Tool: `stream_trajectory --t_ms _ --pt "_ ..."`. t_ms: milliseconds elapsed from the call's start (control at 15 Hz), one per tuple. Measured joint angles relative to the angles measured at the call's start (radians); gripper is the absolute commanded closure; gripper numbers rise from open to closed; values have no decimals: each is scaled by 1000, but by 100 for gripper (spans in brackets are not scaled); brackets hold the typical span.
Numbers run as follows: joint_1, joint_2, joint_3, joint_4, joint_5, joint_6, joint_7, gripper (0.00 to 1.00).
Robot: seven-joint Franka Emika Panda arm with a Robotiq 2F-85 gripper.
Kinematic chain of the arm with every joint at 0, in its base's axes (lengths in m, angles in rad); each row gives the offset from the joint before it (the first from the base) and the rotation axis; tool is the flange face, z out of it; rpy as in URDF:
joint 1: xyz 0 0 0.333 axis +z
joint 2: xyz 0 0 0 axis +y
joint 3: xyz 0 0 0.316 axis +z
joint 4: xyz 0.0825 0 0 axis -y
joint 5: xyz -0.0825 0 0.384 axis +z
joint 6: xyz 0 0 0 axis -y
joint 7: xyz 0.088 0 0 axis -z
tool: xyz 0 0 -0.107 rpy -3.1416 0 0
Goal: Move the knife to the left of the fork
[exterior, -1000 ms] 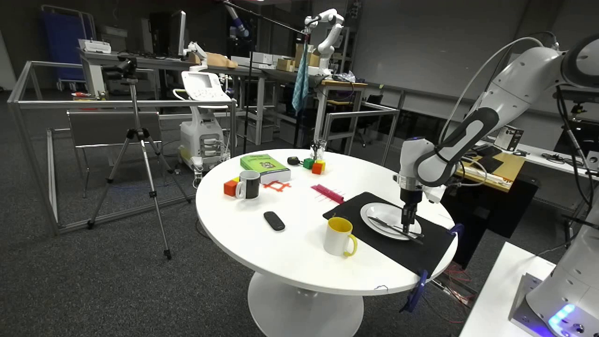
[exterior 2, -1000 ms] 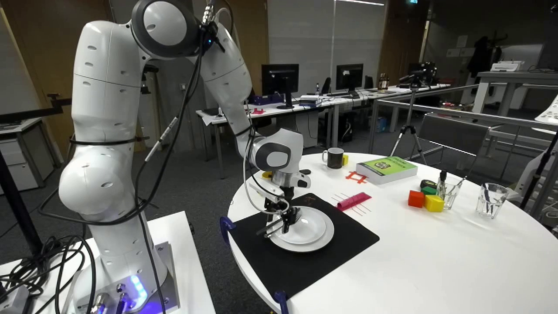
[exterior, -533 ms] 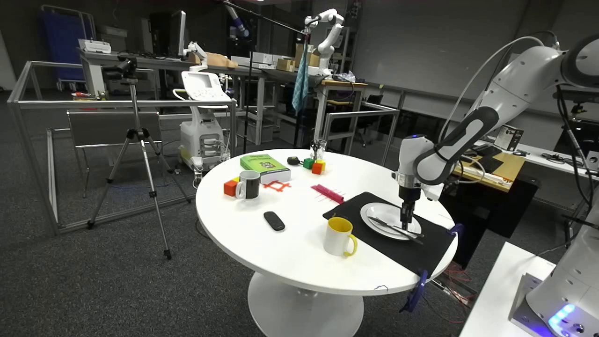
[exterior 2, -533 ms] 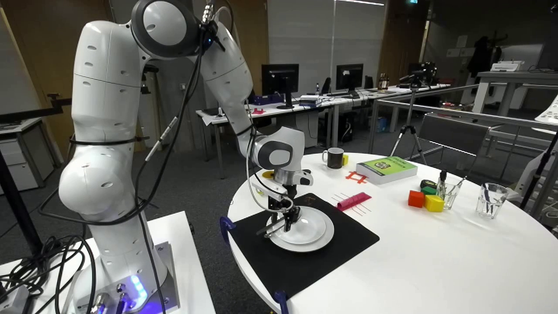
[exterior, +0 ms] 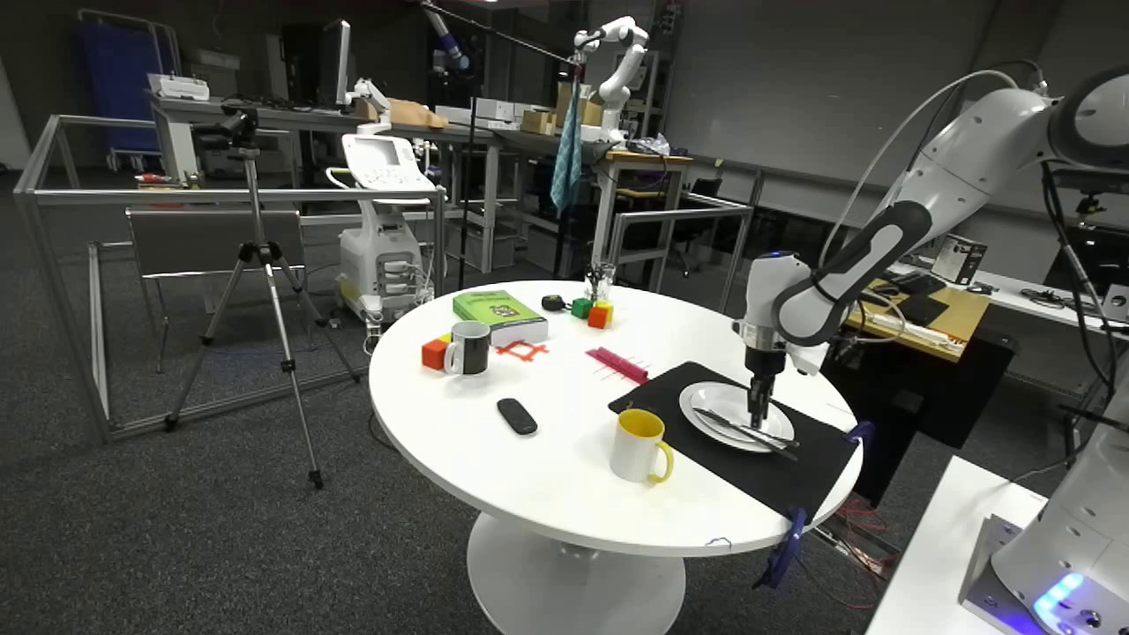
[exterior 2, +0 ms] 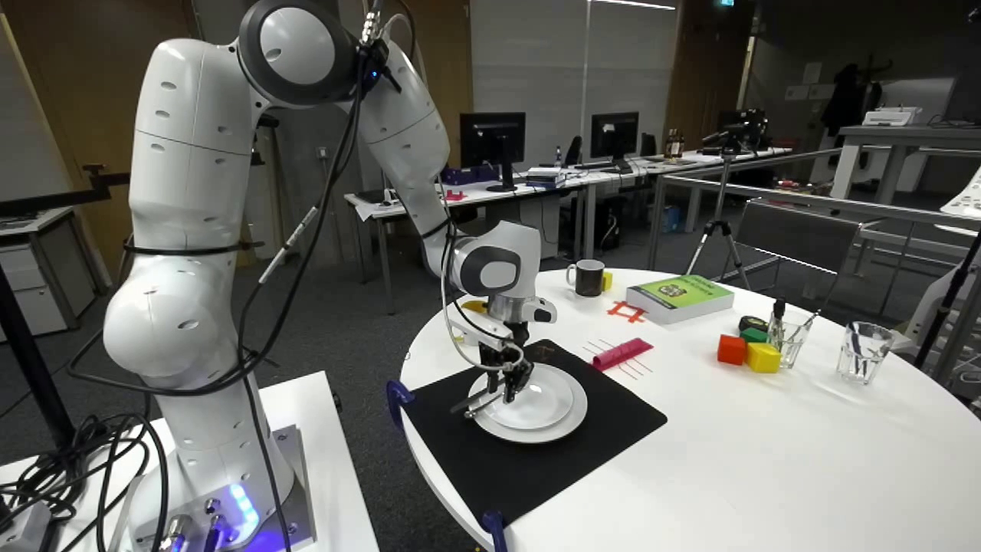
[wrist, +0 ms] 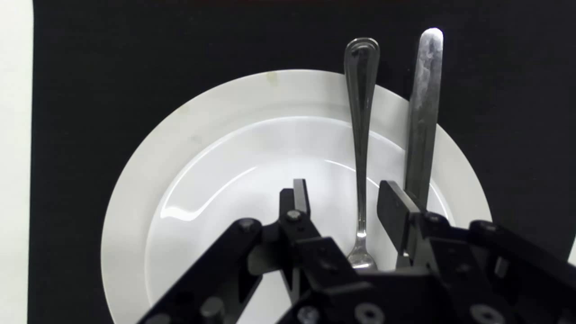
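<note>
The knife (wrist: 420, 121) and the fork (wrist: 360, 112) lie side by side across the white plate (wrist: 135, 193), handles past its rim. In the wrist view the knife is right of the fork; the fork's head is mostly hidden by my gripper. My gripper (wrist: 346, 193) is open and empty, with the fork between its fingers and the knife outside the right finger. In an exterior view the gripper (exterior: 757, 423) points down over the plate (exterior: 692, 401), close to the knife (exterior: 739, 429). The gripper (exterior 2: 502, 389) also shows over the plate (exterior 2: 579, 414) from another side.
The plate stands on a black mat (exterior 2: 490, 468) held by blue clamps (exterior: 782, 551) at the table edge. A yellow-handled mug (exterior: 633, 450) stands near the mat. A pink roll (exterior 2: 622, 354), a black remote (exterior: 517, 416), a green book (exterior 2: 678, 295) and coloured blocks (exterior 2: 732, 349) lie farther off.
My gripper has shifted along the cutlery, away from the handle ends and the robot's base. The knife, fork and plate have not moved.
</note>
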Motion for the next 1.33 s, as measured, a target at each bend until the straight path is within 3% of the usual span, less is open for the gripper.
stream_trajectory --t_ms 467,533,600,667,1333 --pt "3 55 0 43 -3 0 0 67" --pt "4 61 0 48 -4 0 0 74" --pt "4 68 0 53 -5 0 0 92" --pt "5 74 0 57 -6 0 0 98" --pt "11 86 -2 71 -17 0 0 98"
